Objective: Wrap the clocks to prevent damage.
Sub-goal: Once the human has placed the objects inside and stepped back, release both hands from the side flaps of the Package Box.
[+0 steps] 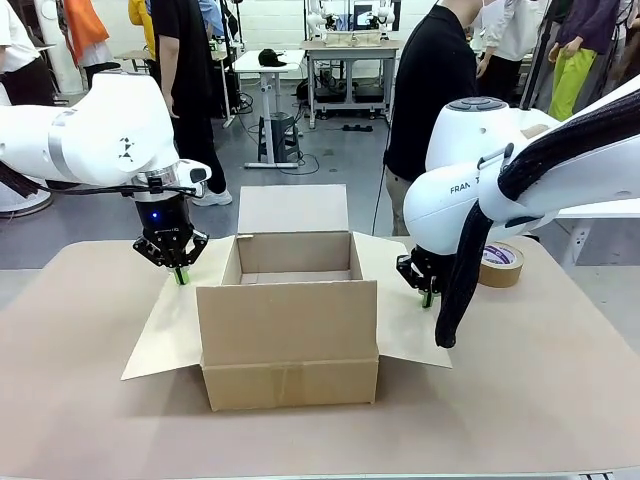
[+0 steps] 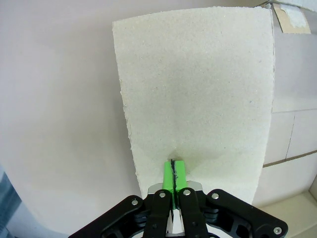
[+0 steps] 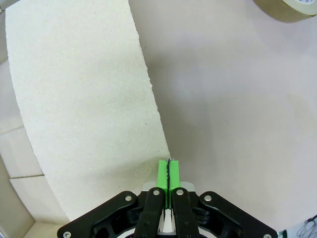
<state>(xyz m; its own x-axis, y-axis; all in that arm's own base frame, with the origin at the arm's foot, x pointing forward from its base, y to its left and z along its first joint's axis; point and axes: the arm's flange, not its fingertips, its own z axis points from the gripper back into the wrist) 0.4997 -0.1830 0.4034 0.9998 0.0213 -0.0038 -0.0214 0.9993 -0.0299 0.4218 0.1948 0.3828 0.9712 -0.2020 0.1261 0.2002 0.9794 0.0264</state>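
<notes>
Heads up on your clearances: the cardboard box [image 1: 288, 385] sits open in the middle of the table [image 1: 90, 420], with its side flaps splayed out and down toward the tabletop and its far flap [image 1: 292, 208] standing up. The table surface outside both side flaps and in front of the box is bare, so you've got room there. The tape roll [image 1: 500, 264] lies flat near the right flap [image 1: 395, 320], just behind your right arm. A person [image 1: 430, 80] stands at the far edge.

Your left gripper [image 1: 180, 275] has its green pads pinched fully together with nothing between them. The tip is planted on the left flap [image 1: 175, 325], just inside its ragged outer edge.

Your right gripper [image 1: 428, 298] is the same deal, pads together and holding nothing. Its tip sits right at the outer edge of the right flap, which is raised off the table. Can't tell if it's actually pressing down.
</notes>
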